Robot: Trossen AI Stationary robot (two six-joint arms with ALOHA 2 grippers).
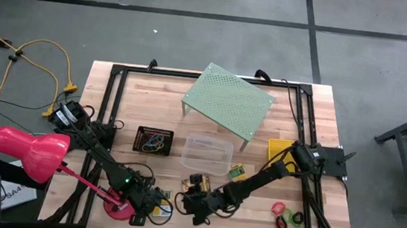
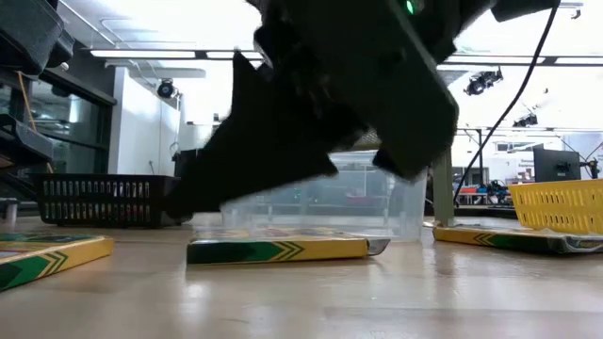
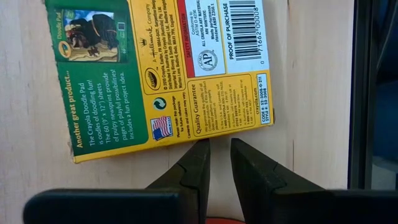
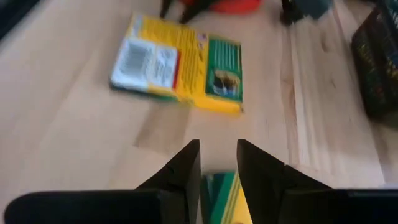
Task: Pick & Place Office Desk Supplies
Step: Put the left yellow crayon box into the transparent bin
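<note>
Left arm reaching in low at the table's front edge, left gripper pointing down, fingers a narrow gap apart, empty, right arm stretched across toward it, right gripper low, fingers slightly parted, empty

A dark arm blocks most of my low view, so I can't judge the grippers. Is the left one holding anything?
Observer: No. The left gripper is narrowly open and empty; a flat green-and-yellow card box lies just beyond its fingertips.
Operator: And the right?
Observer: The right gripper, slightly open, hangs over the edge of a second green-and-yellow card box.
Operator: Anything in the tray?
Observer: Thin coloured rubber bands lie in the small black mesh tray.
</note>
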